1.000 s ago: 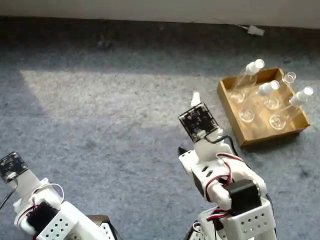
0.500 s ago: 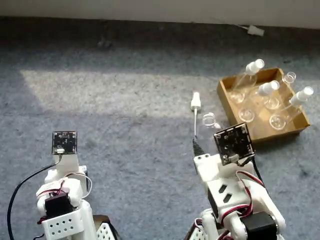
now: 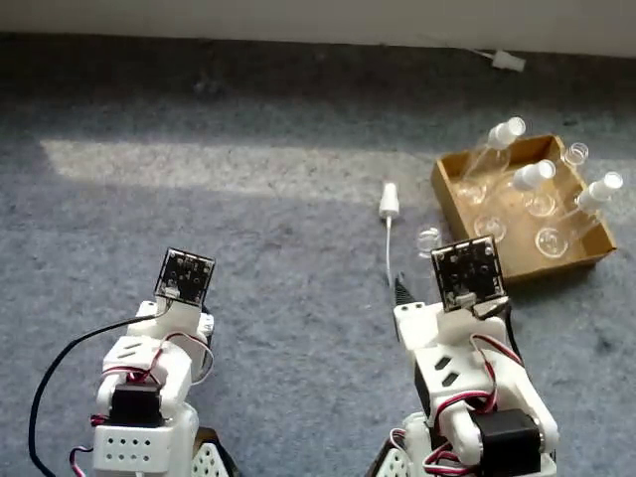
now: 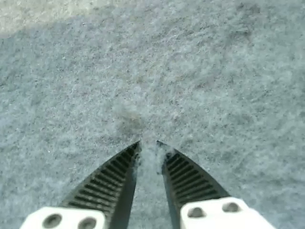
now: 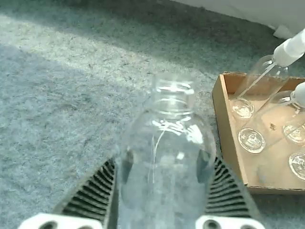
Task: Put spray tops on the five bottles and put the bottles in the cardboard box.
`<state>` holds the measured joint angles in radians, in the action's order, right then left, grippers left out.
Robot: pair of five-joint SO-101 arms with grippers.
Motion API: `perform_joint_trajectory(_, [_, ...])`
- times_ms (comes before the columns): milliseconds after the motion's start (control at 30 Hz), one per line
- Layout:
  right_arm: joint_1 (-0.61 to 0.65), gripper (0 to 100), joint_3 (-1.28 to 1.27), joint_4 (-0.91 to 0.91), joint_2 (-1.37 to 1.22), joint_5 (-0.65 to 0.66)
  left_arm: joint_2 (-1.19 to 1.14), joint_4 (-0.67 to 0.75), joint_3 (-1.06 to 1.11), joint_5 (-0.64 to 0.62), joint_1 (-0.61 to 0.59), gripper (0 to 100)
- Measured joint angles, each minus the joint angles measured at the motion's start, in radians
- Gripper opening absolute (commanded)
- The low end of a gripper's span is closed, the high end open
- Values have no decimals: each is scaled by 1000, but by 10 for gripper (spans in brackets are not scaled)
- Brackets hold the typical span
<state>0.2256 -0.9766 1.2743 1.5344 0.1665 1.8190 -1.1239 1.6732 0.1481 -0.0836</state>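
- High view: my right arm (image 3: pixel 467 368) has drawn back from its reach of a second ago. The bare-necked bottle (image 3: pixel 427 239) pokes out ahead of it, just beside the cardboard box (image 3: pixel 452 214).
- The loose spray top (image 3: pixel 389 202) lies on the bench (image 3: pixel 248 199) where it was, its tube trailing back towards the arm. It is near the bottle's mouth but not touching it.
- My left arm (image 3: pixel 149 363) has swung forward from the near corner towards mid-bench.
- The box holds four bottles. Three have tops on, and the fourth neck looks bare.
- Left wrist view: the left claw (image 4: pixel 148 148) is only a narrow slit apart, grips nothing and hangs over bare bench. I read its advance as a move towards the spray top.
- Right wrist view: the right claw (image 5: pixel 162 186) is clamped on the bottle's body, with the open neck pointing away and the box off to one side. I judge the fifth bottle is presented for capping, which is not yet done.
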Motion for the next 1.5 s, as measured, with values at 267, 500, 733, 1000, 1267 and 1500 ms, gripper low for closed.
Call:
perform_joint_trajectory(267, [2,131,-8,-15,2,0,0,0,-132,-49,12,5])
perform_joint_trajectory(500, [2,133,-8,35,121,0,0,-28,-176,-66,104,5])
perform_joint_trajectory(733, [-26,134,-8,51,287,0,0,-28,-176,-74,149,5])
perform_joint_trajectory(1000, [-180,134,-12,26,287,0,0,-37,-210,-74,147,5])
perform_joint_trajectory(1267, [-192,134,-117,-37,287,0,5,-69,-265,-74,150,5])
perform_joint_trajectory(1500, [-196,134,-209,-106,293,0,-212,-71,-370,-74,150,7])
